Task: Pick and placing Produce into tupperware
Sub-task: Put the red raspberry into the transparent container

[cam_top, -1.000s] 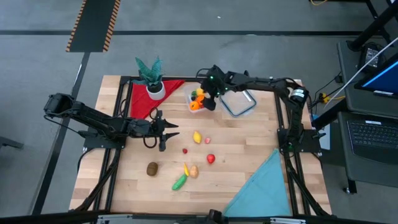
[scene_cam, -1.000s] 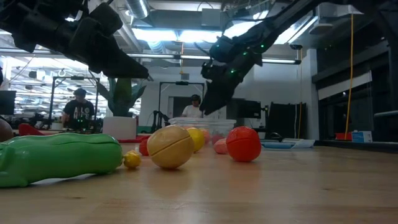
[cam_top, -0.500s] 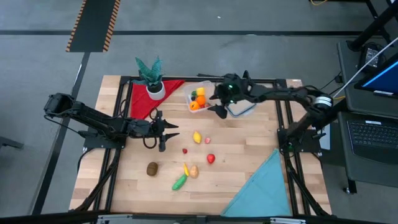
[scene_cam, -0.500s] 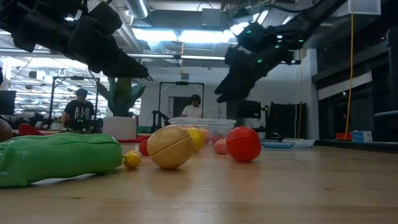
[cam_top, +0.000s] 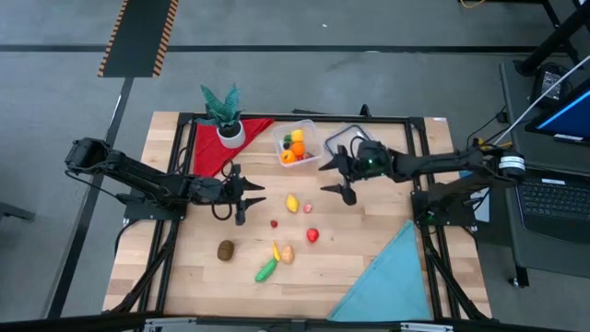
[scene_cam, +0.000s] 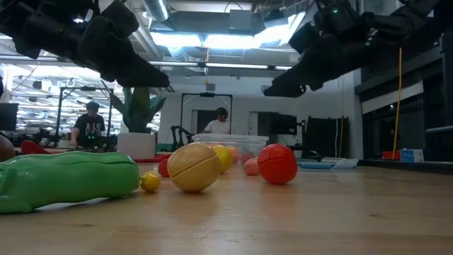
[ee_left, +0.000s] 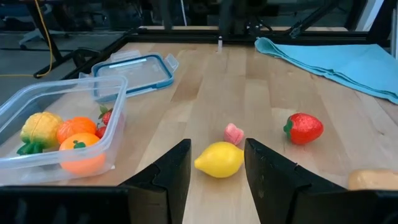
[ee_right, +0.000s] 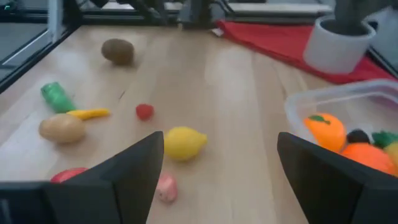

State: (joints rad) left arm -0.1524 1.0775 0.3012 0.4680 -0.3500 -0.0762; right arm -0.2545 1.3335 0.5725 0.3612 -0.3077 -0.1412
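Table: wood (cam_top: 369, 231), produce scattered mid-board.
Right gripper (cam_top: 337, 177): spread wide, empty, now off the tupperware (cam_top: 297, 145), over bare wood.
Left gripper (cam_top: 251, 195): half-spread, empty, unmoved beside lemon (cam_top: 292, 203).
Tupperware: holds oranges.

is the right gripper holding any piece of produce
No, the right gripper hangs with its fingers wide apart and nothing between them, above the bare wood of the table.

Evenly lit from overhead, with ceiling lights (scene_cam: 212, 39) glaring white in the low view; soft shadows only on the table (cam_top: 369, 231); right wrist view blurred throughout, nearest toy vegetable (scene_cam: 67, 180) out of focus.
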